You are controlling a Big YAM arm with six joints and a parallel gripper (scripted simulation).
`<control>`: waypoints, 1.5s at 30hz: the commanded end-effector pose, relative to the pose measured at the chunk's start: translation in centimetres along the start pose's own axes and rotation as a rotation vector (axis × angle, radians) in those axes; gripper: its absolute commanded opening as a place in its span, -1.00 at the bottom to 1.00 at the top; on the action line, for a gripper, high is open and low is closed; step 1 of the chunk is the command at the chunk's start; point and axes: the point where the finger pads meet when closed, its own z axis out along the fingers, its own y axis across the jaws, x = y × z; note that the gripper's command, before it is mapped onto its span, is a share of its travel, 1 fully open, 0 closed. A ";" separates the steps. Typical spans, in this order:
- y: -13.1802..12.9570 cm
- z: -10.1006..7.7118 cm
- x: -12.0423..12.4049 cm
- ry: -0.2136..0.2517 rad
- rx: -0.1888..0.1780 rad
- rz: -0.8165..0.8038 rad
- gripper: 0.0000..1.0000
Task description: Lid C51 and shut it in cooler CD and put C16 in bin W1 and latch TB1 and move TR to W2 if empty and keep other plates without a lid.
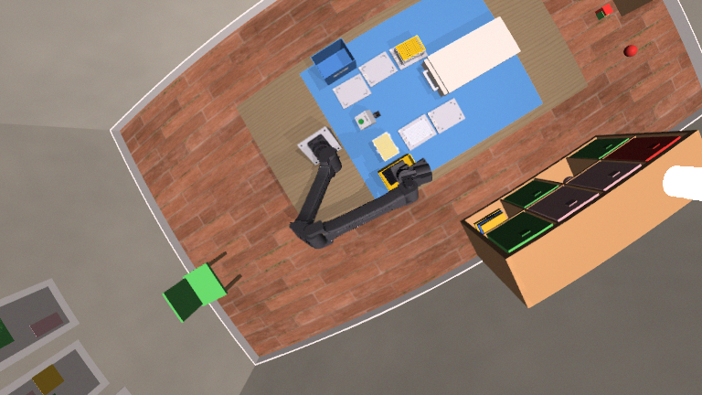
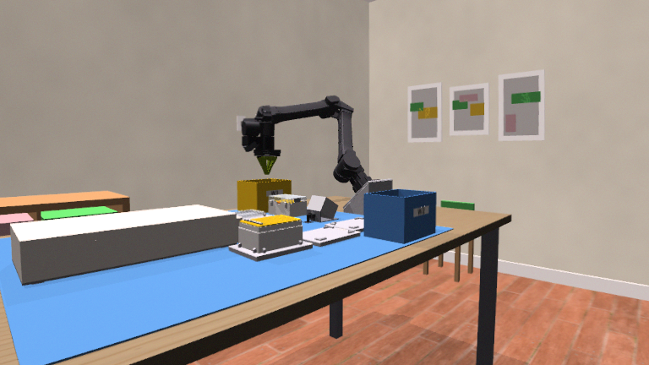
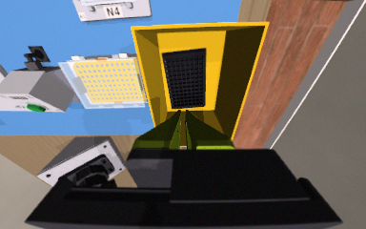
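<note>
My gripper [image 3: 183, 114] is shut and empty, with its green fingers pressed together. It hangs above the open top of the yellow waste bin W1, as the exterior view also shows [image 2: 267, 166]. A black assay plate [image 3: 185, 78] lies flat on the bin's floor. The tip box TB1 [image 3: 107, 82], with yellow tips under a clear lid, stands on the blue mat between the bin and the grey DONE key box [image 3: 35, 108]. The tip rack TR [image 1: 409, 49] with yellow tips sits in its nest beside the long white cooler CD [image 1: 471, 54].
The blue bin W2 [image 1: 334, 60] stands at the mat's far corner. Flat grey nests [image 1: 352, 90] [image 1: 377, 67] [image 1: 446, 115] lie on the mat. The nest labelled N4 [image 3: 112, 10] carries a pale plate [image 1: 416, 132]. The bench edge runs just beside the yellow bin.
</note>
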 end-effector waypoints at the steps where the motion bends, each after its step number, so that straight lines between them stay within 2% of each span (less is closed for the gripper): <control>1: 1.3 -0.6 0.4 -0.005 -0.001 0.031 -1.00; 10: 4.4 -0.5 0.6 0.009 -0.003 0.018 -1.00; 45: 16.6 -2.0 2.2 0.009 -0.002 0.018 -1.00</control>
